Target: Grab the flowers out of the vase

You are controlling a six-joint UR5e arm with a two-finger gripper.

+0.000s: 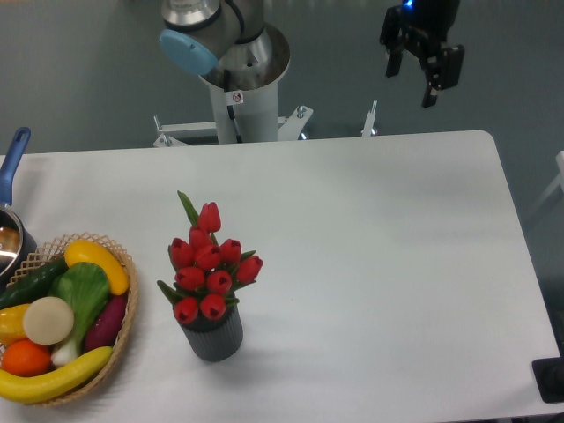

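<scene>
A: Fixed camera, overhead-ish. Gripper (421, 63) high at the far right edge of the bench (388, 264), well apart from everything. Jaws spread, pinching nothing.

B: And the flowers (208, 264)?

A: Upright in the vase (212, 333), front-left of centre on the bench, just right of the wicker basket (123, 330) of toy fruit and vegetables (62, 308).

B: Likely trouble?

A: Probably a tipped vase. Small pot, top-heavy bunch; a sideways nudge on approach or stems snagging at the mouth could drag it over or lift it along. Also crushed buds if closed on the heads rather than lower down. Possibly a slip, too, with jaws closed on only a few stems.

B: Any writing?

A: Only a small sticker on the arm's pedestal (242, 110), too small to read. No brand legible anywhere else.
</scene>
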